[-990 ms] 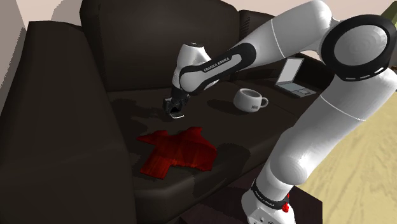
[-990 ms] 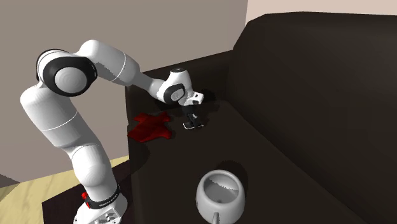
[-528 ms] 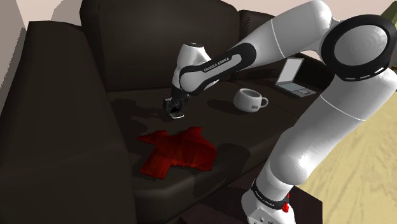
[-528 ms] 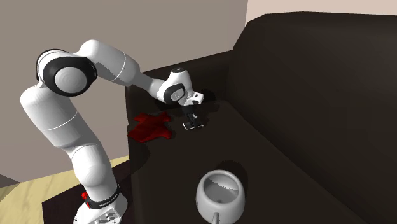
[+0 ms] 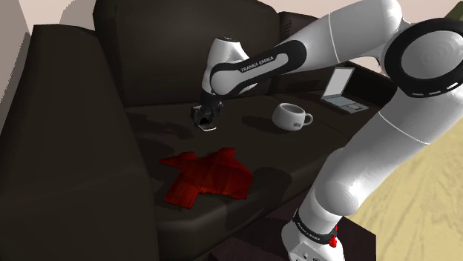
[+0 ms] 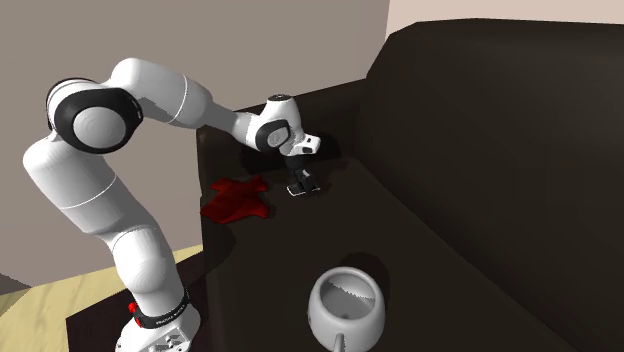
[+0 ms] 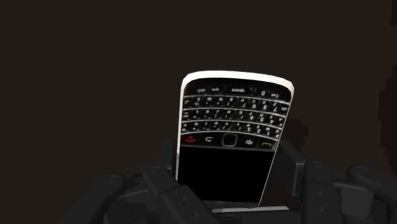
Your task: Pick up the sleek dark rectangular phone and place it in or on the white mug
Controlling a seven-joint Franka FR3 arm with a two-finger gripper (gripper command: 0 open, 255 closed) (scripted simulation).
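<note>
Gripper clamped on phone, fingers pressing its two long edges. Phone dark, pale-rimmed, keypad end pointing away from my palm. Carried it low over seat of dark sofa, between backrest and red cloth. White mug stood upright on same seat, well apart, toward shoulder view's right. Open laptop lay beyond mug.
</note>
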